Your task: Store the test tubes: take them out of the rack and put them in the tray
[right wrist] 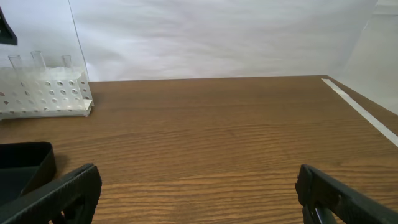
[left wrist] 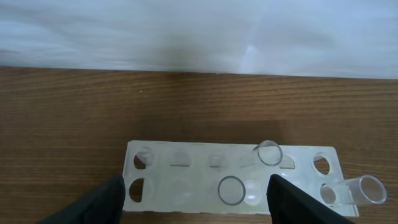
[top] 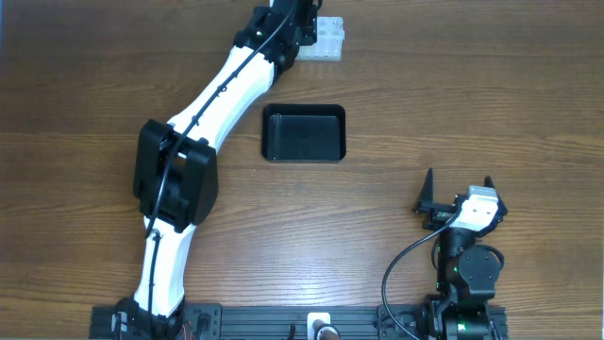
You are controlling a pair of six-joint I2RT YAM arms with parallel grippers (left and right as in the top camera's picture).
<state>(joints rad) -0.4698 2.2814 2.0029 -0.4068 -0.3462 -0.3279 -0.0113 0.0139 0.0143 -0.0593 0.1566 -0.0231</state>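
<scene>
Left wrist view has the left gripper (left wrist: 199, 202), fingers apart, over the clear rack (left wrist: 186, 163) holding three test tubes (left wrist: 231, 190) — light, slick, likely brittle, best pinched gently just under the rim; the black tray (top: 304, 132) shows in the top view, below the rack.

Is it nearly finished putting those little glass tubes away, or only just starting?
Only starting. Done: nothing, the tray looks empty. In hand: the left gripper is open over the rack, fingers either side of one test tube. Left: all three test tubes stand in the rack; the right gripper sits open, apart.
</scene>
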